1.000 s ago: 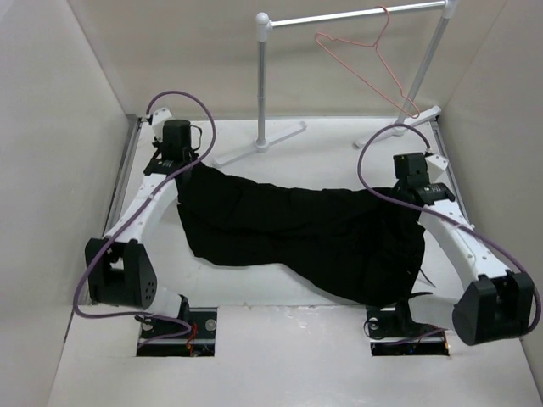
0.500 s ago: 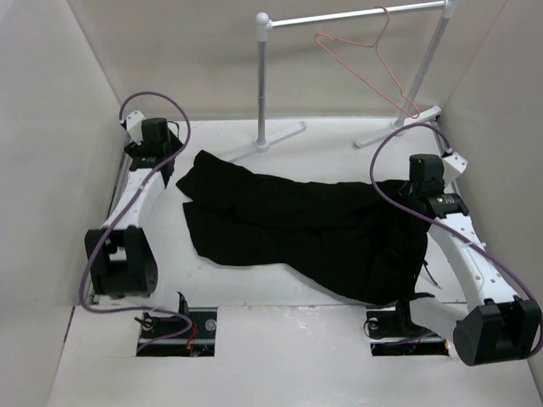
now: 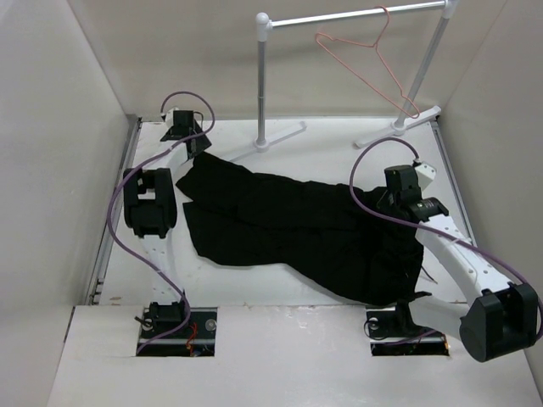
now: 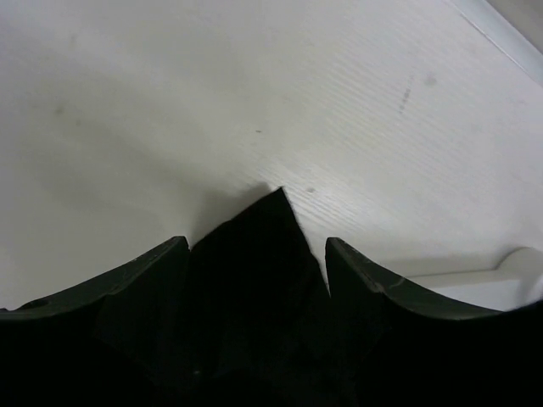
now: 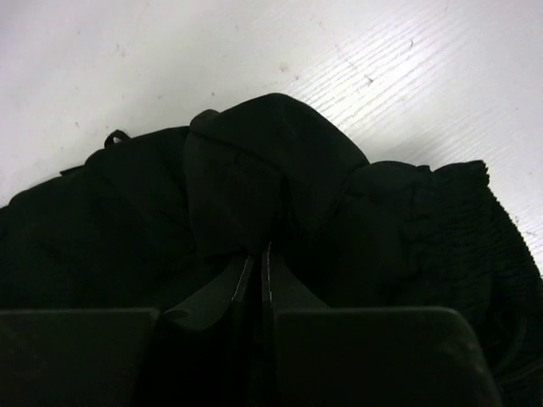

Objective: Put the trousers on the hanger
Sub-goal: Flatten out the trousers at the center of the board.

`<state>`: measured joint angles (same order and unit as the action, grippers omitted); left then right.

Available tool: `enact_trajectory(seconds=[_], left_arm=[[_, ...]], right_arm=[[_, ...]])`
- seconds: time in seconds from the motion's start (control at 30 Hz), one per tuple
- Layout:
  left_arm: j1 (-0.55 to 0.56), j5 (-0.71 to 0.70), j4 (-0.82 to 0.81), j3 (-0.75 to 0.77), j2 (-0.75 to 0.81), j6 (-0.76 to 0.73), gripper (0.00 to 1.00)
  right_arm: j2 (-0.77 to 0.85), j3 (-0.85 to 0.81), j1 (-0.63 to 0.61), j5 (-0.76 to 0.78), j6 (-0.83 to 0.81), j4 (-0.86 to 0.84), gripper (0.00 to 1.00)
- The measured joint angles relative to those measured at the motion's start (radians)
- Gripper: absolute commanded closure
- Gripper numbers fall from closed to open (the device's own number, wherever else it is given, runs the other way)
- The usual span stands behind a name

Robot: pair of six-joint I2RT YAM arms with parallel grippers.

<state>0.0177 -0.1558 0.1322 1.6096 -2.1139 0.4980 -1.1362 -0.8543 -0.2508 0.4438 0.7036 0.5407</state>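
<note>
**A:** Where are the trousers?

**B:** Your trousers [image 3: 288, 229] lie spread out on the bench [image 3: 327, 146]. They run from the far left to the near right. The near right part is bunched up and thick.

**A:** What are my left fingers doing?

**B:** Your left fingers [image 4: 136, 275] are at the far left of the bench and they are spread wide apart. A pointy corner of the trousers sits in the gap between them. The fingers do not squeeze it. You can see white bench just past the corner.

**A:** And my right fingers?

**B:** Your right fingers [image 5: 222, 292] are pressed almost together. They pinch a fat fold of the trousers. You can see the stretchy waistband just to the right of that fold. In the view from above, these fingers are over the right end of the trousers.

**A:** Where is the hanger?

**B:** Your hanger [image 3: 365, 75] hangs by its hook on the rail [image 3: 263, 76] at the far right. It tilts to one side. It is well apart from the trousers, and nothing is on it.
</note>
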Motion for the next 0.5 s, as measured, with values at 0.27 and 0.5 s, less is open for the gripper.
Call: enact_trajectory(seconds=[0.27,0.5], left_arm=[[0.063,0.008,0.019,0.111,-0.071,-0.003,0.42],[0.058,-0.039,0.071,0.163,-0.138,-0.004,0.49]], right_arm=[[-0.001,0.003,-0.006,-0.012,0.008,-0.003,0.89],[-0.003,0.003,-0.006,-0.027,0.008,-0.003,0.88]])
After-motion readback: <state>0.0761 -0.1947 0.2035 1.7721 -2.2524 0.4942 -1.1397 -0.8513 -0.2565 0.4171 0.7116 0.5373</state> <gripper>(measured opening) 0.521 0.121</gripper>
